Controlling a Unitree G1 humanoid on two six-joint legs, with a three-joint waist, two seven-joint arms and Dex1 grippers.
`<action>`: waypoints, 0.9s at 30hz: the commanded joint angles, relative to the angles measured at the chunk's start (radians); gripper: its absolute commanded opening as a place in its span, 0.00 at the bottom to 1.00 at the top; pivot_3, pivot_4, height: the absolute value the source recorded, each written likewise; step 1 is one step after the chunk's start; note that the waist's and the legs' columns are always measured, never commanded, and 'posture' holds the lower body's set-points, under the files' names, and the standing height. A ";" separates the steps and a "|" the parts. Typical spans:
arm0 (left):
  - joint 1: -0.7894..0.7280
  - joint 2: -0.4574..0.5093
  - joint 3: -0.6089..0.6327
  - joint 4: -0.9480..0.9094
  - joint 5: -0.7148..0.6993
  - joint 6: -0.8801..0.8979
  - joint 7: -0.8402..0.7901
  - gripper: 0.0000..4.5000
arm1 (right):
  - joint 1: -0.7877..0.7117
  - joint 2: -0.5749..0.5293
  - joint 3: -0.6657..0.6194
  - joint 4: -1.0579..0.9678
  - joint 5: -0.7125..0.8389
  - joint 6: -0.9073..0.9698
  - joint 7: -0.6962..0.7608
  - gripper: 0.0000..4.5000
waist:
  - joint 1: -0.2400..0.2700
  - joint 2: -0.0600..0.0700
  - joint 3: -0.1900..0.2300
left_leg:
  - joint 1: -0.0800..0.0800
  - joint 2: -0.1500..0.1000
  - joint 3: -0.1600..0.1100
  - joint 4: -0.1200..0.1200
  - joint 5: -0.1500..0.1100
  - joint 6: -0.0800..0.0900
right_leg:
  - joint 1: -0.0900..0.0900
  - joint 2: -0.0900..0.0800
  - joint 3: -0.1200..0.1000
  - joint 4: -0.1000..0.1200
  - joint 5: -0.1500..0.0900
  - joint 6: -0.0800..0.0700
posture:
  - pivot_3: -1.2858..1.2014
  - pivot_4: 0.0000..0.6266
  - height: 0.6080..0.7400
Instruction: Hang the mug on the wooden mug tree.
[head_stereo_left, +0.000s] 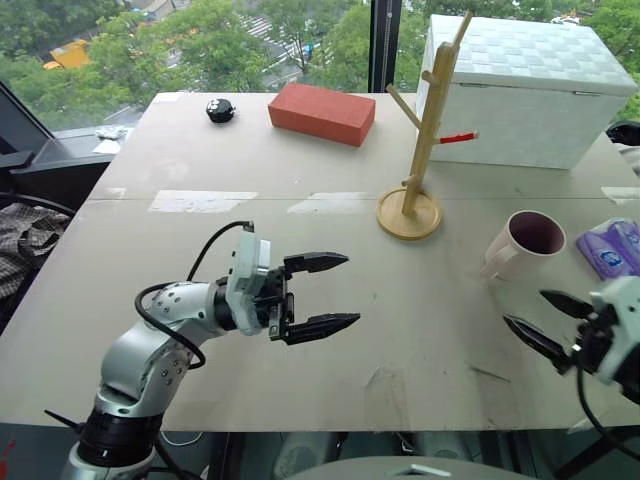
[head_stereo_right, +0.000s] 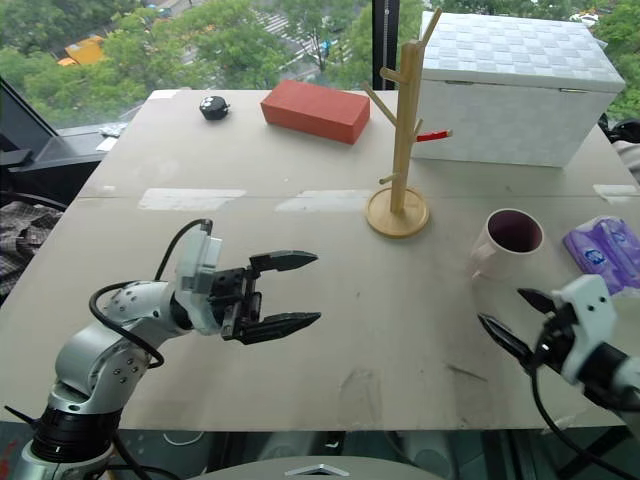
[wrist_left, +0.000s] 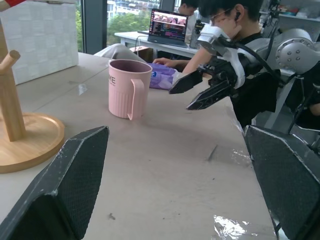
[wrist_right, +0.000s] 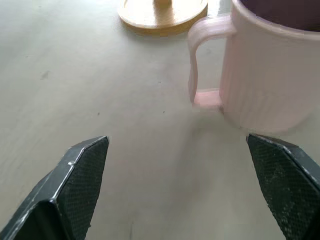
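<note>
From the head view, the nearest things are the two grippers low over the desk (head_stereo_left: 330, 180). The left gripper (head_stereo_left: 334, 292) points sideways toward the right one, and its jaws stand apart with nothing between them. The right gripper (head_stereo_left: 545, 322) sits near the desk's front edge, and its jaws are apart too, holding nothing. The mug (head_stereo_left: 524, 245) stands upright on the desk just past the right jaws, not touching them. A purple packet (head_stereo_left: 612, 247) lies beside the mug. The wooden mug tree (head_stereo_left: 422, 150) stands farther back, between the two grippers' lines, with a white box (head_stereo_left: 520, 90) behind it. A red brick (head_stereo_left: 321, 112) and a small black thing (head_stereo_left: 220, 110) lie far back.

In the left wrist view, the two dark fingers (wrist_left: 65, 185) are wide apart. Ahead of them stand the mug (wrist_left: 128, 89) and the round base of the mug tree (wrist_left: 30, 142). The right gripper (wrist_left: 197, 90) hangs close beside the mug, open. A person (wrist_left: 235, 20) sits behind.

In the right wrist view, the fingers (wrist_right: 75, 185) are spread wide. The mug (wrist_right: 265, 75) is just ahead, nearer one finger, its handle turned toward the gap.
</note>
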 joint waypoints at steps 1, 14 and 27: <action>0.004 0.019 0.040 -0.051 -0.025 0.004 0.018 1.00 | -0.058 0.023 0.080 0.063 -0.054 -0.098 -0.037 0.74 | 0.000 0.001 0.000 | 0.000 0.000 0.000 0.000 0.000 0.000 | 0.000 0.000 0.000 0.000 0.001 0.000 | 0.52 0.24 1.00; 0.108 0.055 0.101 -0.104 -0.035 -0.001 0.042 1.00 | -0.184 0.064 0.206 0.208 -0.102 -0.210 -0.094 0.74 | -0.001 0.001 0.001 | -0.001 -0.001 0.000 -0.001 0.000 0.000 | 0.000 0.000 0.001 -0.003 0.002 0.003 | 0.52 0.24 1.00; 0.161 0.063 0.132 -0.121 -0.030 -0.012 0.056 1.00 | -0.275 0.098 0.263 0.328 -0.148 -0.270 -0.133 0.02 | -0.001 0.002 0.001 | 0.000 0.000 0.001 -0.001 0.000 0.000 | 0.000 0.001 0.001 -0.001 0.002 0.002 | 0.52 0.24 1.00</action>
